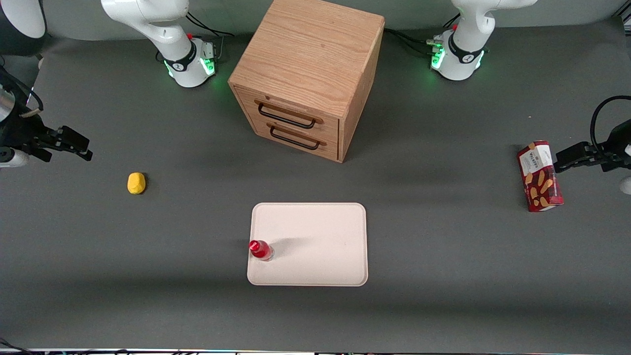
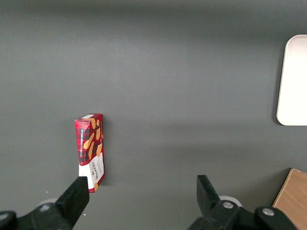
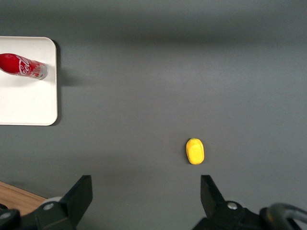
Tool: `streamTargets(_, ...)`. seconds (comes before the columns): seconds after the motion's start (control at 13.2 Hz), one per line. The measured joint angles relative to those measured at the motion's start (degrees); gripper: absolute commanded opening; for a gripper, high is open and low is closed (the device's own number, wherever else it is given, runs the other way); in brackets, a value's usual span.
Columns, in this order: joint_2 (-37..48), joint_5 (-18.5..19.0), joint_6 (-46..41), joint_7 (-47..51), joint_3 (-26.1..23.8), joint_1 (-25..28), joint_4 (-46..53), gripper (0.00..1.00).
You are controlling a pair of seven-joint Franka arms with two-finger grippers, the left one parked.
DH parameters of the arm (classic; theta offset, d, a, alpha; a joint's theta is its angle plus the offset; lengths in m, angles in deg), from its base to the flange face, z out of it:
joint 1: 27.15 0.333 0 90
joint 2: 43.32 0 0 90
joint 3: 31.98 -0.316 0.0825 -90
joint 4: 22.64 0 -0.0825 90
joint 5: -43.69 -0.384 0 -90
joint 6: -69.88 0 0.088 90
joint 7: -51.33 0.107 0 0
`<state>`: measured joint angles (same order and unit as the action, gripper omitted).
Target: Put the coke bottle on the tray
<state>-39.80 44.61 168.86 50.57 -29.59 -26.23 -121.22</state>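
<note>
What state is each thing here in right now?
coke bottle: upright on the tray, at its edge.
tray: flat on the table.
drawers: both closed.
snack box: lying down.
yellow lump: resting loose.
Right arm's tool: open, empty, above the table near the yellow lump.

The right arm is running off the front view's edge, so only part of it and its end effector [image 1: 74, 143] is showing, near the working arm's end of the counter [image 1: 443, 296]. In the right wrist view the tray [image 3: 33, 105] and the coke bottle [image 3: 21, 65] are being cut by the frame, the cap out of sight. The drawer cabinet [image 3: 14, 194] is showing only a corner there.
</note>
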Motion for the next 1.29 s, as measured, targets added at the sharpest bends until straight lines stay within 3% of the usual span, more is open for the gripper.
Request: streamTargets(1.29,-1.5,0.0,-3.2,0.0,-0.3,0.0,3.6,1.00)
